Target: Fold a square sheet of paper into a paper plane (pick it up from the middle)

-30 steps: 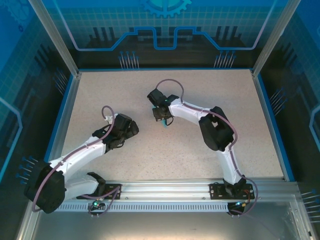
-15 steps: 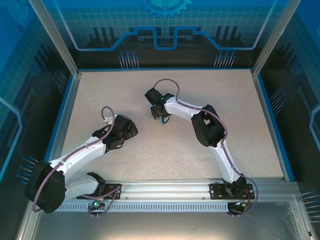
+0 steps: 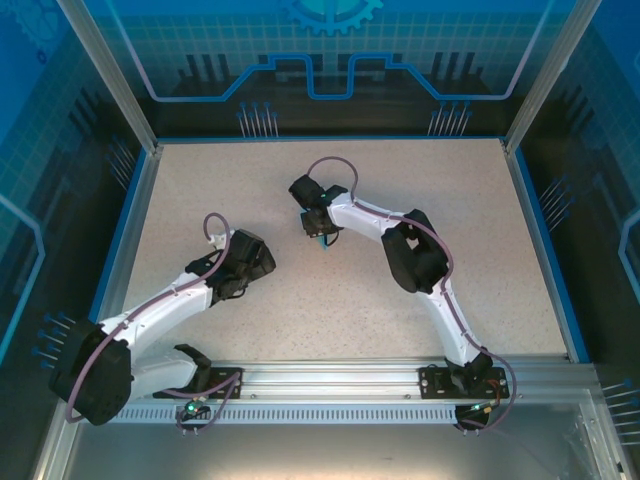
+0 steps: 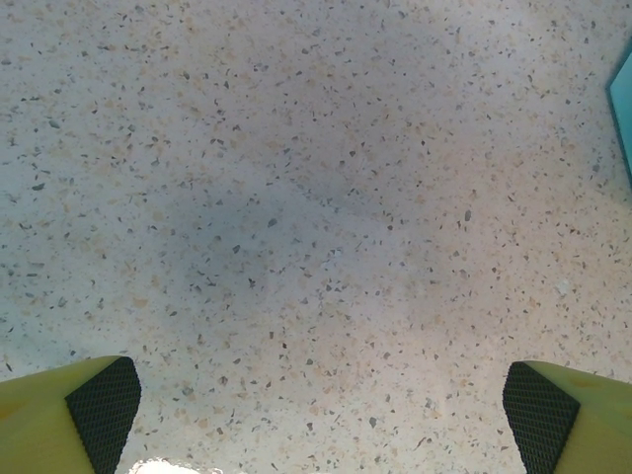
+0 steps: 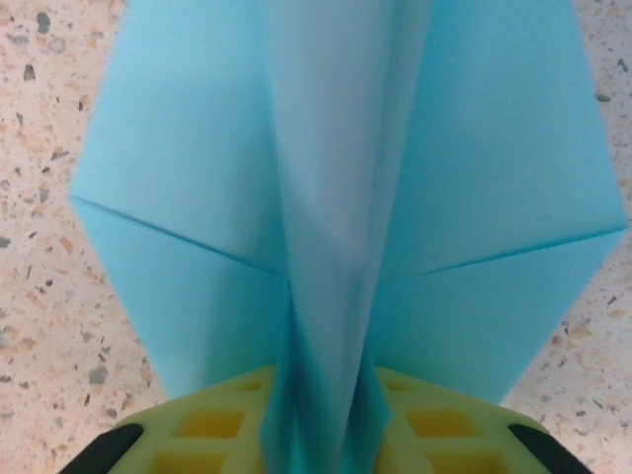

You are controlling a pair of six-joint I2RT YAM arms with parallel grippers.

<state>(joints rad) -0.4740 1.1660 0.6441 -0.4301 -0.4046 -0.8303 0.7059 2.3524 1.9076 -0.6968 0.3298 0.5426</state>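
The light-blue paper plane [image 5: 336, 178] lies on the table, its wings spread flat to both sides and its raised centre fold running toward the camera. That fold stands between the yellow fingers [image 5: 197, 425] of my right gripper [image 5: 331, 395], whose jaws are parted a little, and the fold's layers have spread into the gap. From above, my right gripper [image 3: 318, 235] points down at mid-table with a sliver of the paper plane [image 3: 323, 246] under it. My left gripper [image 3: 258, 255] hovers to the left, wide open over bare table [image 4: 316, 227]; the paper's edge [image 4: 624, 114] shows at far right.
The speckled table [image 3: 420, 180] is ringed by a blue rim [image 3: 545, 240] and blue enclosure walls. An aluminium rail [image 3: 330, 375] with both arm bases runs along the near edge.
My right arm has pulled its elbow in and its wrist has shifted slightly left. Its jaws have parted a little around the paper's fold. The left arm has stayed still.
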